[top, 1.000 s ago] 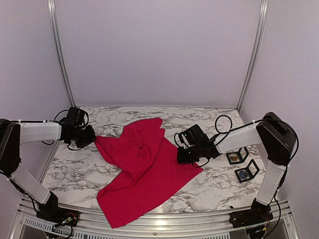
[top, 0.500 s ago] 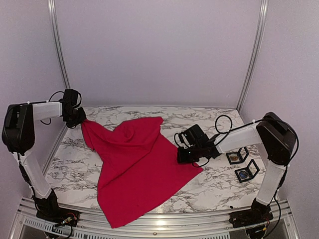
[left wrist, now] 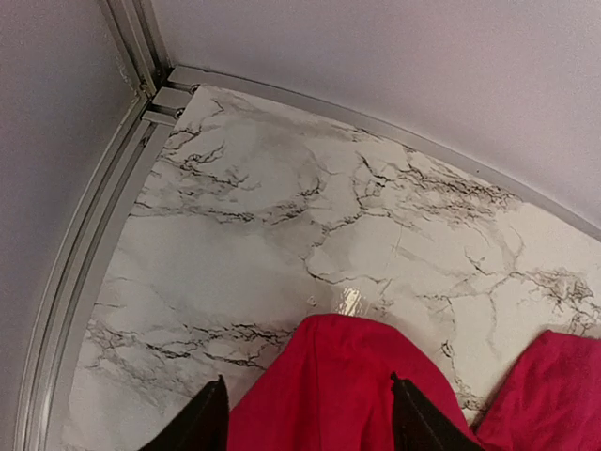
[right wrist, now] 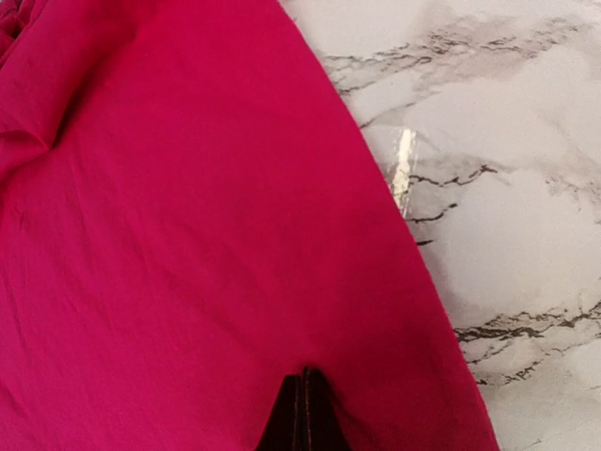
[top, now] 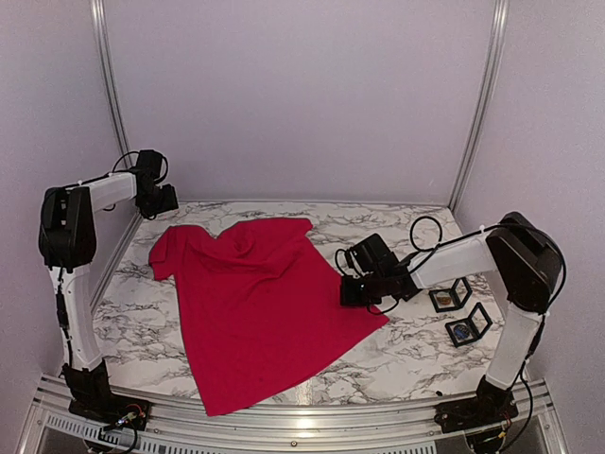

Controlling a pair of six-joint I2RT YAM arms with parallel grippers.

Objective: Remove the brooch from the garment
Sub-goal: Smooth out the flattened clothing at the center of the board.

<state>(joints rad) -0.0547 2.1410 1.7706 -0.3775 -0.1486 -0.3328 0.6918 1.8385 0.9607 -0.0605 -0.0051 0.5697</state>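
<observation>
The garment (top: 255,293), a bright red T-shirt, lies spread across the marble table. No brooch shows in any view. My left gripper (top: 163,200) hangs at the far back left corner, just beyond the shirt's left sleeve. In the left wrist view its fingers stand open (left wrist: 308,381) over that sleeve edge of the garment (left wrist: 347,357) and hold nothing. My right gripper (top: 345,291) sits at the shirt's right edge. In the right wrist view its fingertips are shut (right wrist: 303,374) on a small pucker of the garment (right wrist: 188,235).
Two small black-framed display boxes (top: 451,296) (top: 470,325) lie on the table at the right, in the bend of my right arm. A metal rail (left wrist: 84,282) runs along the table's left edge, with walls close behind and at both sides.
My left gripper pulled the shirt's left side toward the back left corner, then opened and let it go. The shirt now lies flatter and wider. My right gripper stayed put.
</observation>
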